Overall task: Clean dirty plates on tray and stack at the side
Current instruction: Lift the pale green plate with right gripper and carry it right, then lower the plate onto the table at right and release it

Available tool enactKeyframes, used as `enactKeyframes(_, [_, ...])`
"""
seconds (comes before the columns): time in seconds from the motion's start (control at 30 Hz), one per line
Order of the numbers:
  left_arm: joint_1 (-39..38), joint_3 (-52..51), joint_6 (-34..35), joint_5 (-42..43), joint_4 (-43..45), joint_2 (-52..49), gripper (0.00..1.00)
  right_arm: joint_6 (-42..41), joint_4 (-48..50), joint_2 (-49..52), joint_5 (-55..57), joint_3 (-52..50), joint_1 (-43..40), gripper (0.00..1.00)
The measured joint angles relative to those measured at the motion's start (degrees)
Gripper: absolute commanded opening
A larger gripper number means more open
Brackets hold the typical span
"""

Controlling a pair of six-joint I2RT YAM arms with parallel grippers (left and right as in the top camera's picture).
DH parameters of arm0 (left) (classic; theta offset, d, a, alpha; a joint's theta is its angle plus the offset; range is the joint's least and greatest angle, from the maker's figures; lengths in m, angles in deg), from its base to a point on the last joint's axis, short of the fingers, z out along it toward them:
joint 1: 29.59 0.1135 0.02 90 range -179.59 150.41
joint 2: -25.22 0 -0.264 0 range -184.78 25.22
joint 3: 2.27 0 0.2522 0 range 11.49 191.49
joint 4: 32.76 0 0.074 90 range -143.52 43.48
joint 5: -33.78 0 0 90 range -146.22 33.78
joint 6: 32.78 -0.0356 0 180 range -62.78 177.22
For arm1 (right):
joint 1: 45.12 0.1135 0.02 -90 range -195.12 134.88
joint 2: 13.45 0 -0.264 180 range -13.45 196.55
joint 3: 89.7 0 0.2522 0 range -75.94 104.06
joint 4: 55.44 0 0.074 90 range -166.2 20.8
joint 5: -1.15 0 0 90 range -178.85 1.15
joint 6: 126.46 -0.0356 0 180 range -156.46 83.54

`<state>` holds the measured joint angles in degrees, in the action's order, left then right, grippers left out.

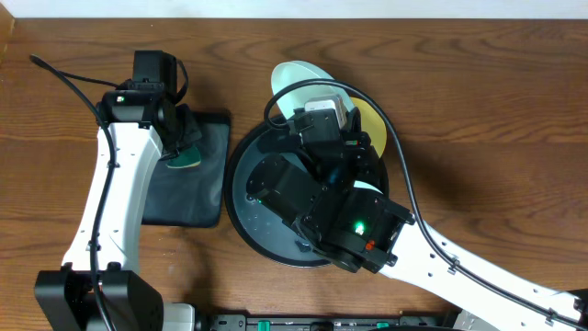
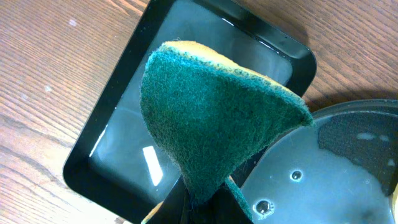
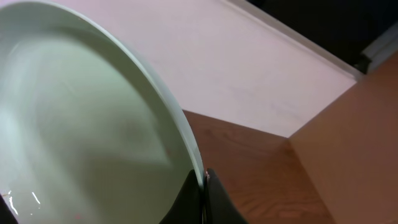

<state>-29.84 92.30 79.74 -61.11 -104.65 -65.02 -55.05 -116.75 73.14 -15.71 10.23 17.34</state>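
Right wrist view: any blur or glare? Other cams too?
Right wrist: plate close and soft, small glints lower left. Left wrist: sponge sharp, bright reflection in the small tray. Overhead: even light, right arm hides much of the round tray.

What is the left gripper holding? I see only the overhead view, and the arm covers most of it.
Observer: A sponge, green scouring face with yellow backing, pinched in the left gripper over the rectangular tray.
Reviewer: Is that tray dry?
Observer: No. The left wrist view shows liquid pooled in it, reflecting light.
Reviewer: How does the right gripper hold the mint plate?
Observer: By the rim, pinched between its fingers. Glints on the inner face suggest it is wet.
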Motion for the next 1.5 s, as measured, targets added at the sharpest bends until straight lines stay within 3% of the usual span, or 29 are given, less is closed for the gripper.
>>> enactKeyframes(0.27, [0.00,0.00,0.00,0.00,0.00,0.00,0.08,-0.02,-2.21,0.57,-12.48,0.00,-3.19,0.01])
enactKeyframes(0.5, [0.00,0.00,0.00,0.00,-0.04,0.00,0.08,-0.76,-1.95,3.48,-37.35,-0.02,-11.67,0.01])
enactKeyframes(0.57, [-0.02,0.00,0.02,-0.02,-0.02,0.00,0.08,-1.33,-1.01,3.93,-49.42,-0.04,-17.20,0.01])
enactKeyframes(0.87, [0.00,0.00,0.00,0.00,0.00,0.00,0.08,-3.13,-3.28,3.02,-74.12,-0.04,-38.77,0.01])
enactKeyframes(1.23, [-0.02,0.00,0.00,0.00,-0.20,0.00,0.08,-3.72,-17.33,-1.46,-77.50,-0.55,-69.61,0.01])
enactKeyframes(1.5, [0.00,0.00,0.00,0.00,-0.20,0.00,0.08,-0.90,-9.97,-0.37,-76.43,-10.91,-78.93,0.01])
